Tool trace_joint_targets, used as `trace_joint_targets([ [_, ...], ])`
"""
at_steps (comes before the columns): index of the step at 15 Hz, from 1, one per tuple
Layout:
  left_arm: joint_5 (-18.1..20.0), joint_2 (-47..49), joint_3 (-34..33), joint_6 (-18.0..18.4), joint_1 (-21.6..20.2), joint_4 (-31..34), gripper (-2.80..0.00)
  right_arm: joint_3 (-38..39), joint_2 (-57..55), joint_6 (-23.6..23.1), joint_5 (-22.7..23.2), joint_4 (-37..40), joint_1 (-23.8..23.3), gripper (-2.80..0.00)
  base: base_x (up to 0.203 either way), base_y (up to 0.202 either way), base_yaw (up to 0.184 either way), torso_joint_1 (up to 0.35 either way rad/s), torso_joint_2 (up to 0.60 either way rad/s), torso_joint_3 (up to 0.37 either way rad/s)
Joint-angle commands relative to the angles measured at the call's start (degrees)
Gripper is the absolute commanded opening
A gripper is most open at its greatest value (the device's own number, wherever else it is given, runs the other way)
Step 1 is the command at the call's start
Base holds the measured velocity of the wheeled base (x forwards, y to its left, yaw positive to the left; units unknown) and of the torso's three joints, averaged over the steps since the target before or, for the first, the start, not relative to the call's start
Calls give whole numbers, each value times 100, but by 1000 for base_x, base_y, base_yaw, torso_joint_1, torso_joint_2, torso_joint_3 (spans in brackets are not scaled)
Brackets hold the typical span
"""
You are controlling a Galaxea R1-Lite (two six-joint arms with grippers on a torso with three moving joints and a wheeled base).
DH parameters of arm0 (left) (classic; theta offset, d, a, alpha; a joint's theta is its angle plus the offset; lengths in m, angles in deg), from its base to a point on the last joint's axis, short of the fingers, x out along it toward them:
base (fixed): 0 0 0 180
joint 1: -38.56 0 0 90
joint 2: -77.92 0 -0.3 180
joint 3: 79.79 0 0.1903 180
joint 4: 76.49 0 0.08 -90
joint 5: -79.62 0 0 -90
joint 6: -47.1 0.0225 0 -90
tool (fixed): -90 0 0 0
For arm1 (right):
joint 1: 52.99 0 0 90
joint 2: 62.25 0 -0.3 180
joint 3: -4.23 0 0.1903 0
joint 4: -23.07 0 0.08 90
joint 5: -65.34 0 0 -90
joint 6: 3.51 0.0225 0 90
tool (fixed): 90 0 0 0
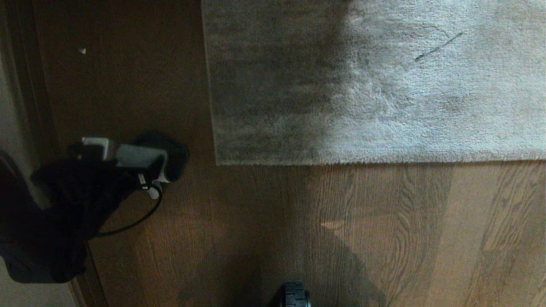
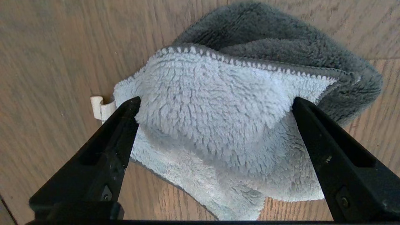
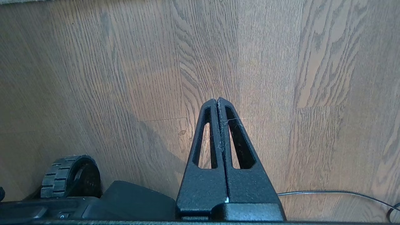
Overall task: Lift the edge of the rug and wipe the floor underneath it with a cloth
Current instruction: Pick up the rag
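Dark brown wooden floor (image 1: 264, 221) across most of the head view, boards with wavy grain, part shadowed, part lit on the right. Pale grey-beige plush rug (image 1: 384, 85) filling the upper right, flat on the boards; rug edge (image 1: 375, 162) running straight along the near side, corner (image 1: 217, 163) near the middle of the view, left border running away from there. Thin dark streak (image 1: 438, 47) on the pile at the far right.

Left arm low at the left of the head view, well apart from the rug corner, left gripper (image 2: 215, 107) spread wide and pointed down at the floor. In the left wrist view, black fingers (image 2: 118, 125) straddling a small folded fluffy cloth (image 2: 212, 115), whitish with a pale tint on one face, dark grey on the other, stitched hem along the fold; fingertips at either side of the cloth, not closed on it; cloth lying on the floor. Small white tag (image 2: 100, 107) just beside the cloth.

Right gripper (image 3: 217, 101) above bare boards, fingers pressed fully together, nothing between them. Base wheel (image 3: 67, 176) and thin cable (image 3: 337, 193) nearby.
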Motion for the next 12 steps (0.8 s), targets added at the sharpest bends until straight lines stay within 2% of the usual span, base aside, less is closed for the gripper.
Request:
trace_joint_targets([
  [1,0,11,-5,0,-8,-274,0,0,2,1,-1,-2,6,-280,0,0,0,0,0,0],
  [2,0,11,-16,0,-7,-274,0,0,2,1,4,-2,1,-280,0,0,0,0,0,0],
  [3,0,20,-43,0,-7,-274,-280,0,2,1,-1,-2,4,-280,0,0,0,0,0,0],
  [12,0,-24,-58,0,1,-274,-280,0,2,1,-1,-2,-2,-280,0,0,0,0,0,0],
])
